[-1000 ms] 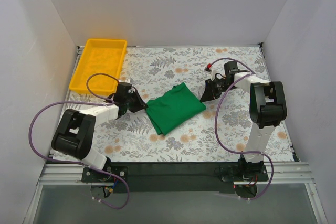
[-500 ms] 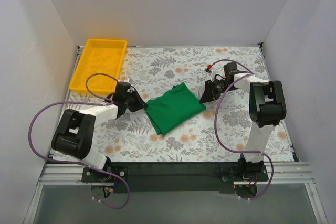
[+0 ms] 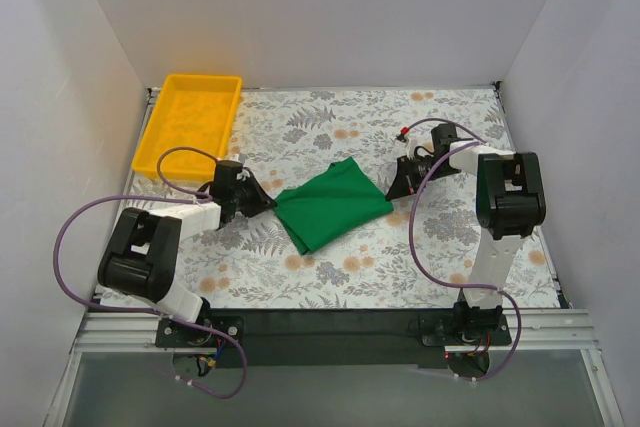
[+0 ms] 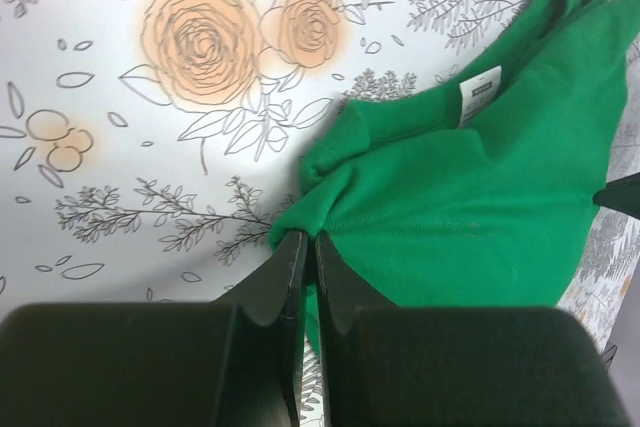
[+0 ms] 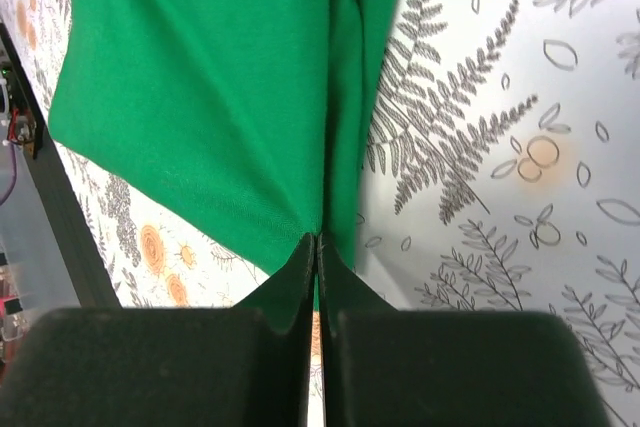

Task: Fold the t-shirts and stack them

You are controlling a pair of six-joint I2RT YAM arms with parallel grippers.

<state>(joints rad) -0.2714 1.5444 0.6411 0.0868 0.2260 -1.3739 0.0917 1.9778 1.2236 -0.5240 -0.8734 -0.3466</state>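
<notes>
The bright green t-shirt [image 3: 332,204] lies folded into a rough diamond on the floral table. My left gripper [image 3: 270,203] is at its left corner, and in the left wrist view [image 4: 311,239] it is shut on a bunched edge of the t-shirt [image 4: 470,197]. The white neck label [image 4: 480,90] shows further off. My right gripper [image 3: 394,188] is at the shirt's right corner. In the right wrist view [image 5: 317,240] it is shut on a fold of the t-shirt [image 5: 210,87].
A yellow plastic tray [image 3: 190,122] stands at the back left of the table. White walls close in the back and both sides. Purple cables loop beside each arm.
Both grippers have hardly moved, each holding its corner. The shirt is stretched about as wide as before between them.
</notes>
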